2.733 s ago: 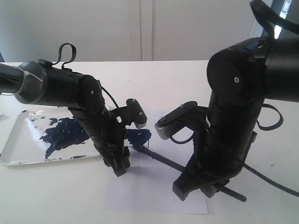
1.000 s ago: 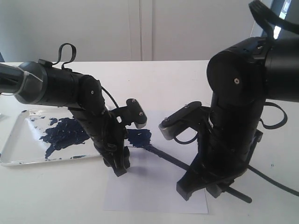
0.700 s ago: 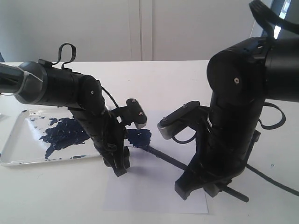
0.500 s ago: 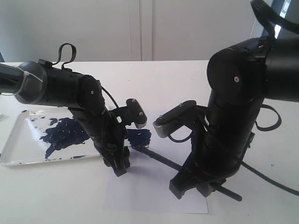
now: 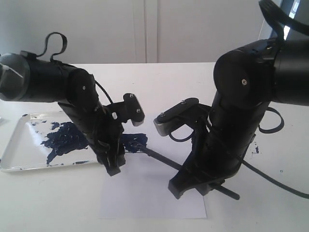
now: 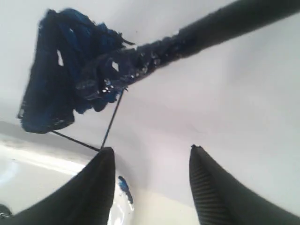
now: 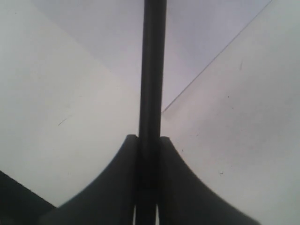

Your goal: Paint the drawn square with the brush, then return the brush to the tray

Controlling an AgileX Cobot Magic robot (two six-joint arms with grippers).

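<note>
Your right claw [image 7: 149, 138] clamped tight on brush [image 7: 153, 70]. Your left claw [image 6: 152, 150] gapes empty; brush tip touches drawn square [image 6: 47, 89] just beyond it.

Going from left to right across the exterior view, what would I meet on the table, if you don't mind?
tray → left gripper → painted square → right gripper → paint smear

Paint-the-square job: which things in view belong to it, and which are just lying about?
Belong to the job:
- brush, held by the right gripper
- drawn square, partly painted navy
- tray, smeared with navy paint
- white paper sheet, which carries the square

Just lying about:
- navy paint specks on the table, beyond the paper
</note>
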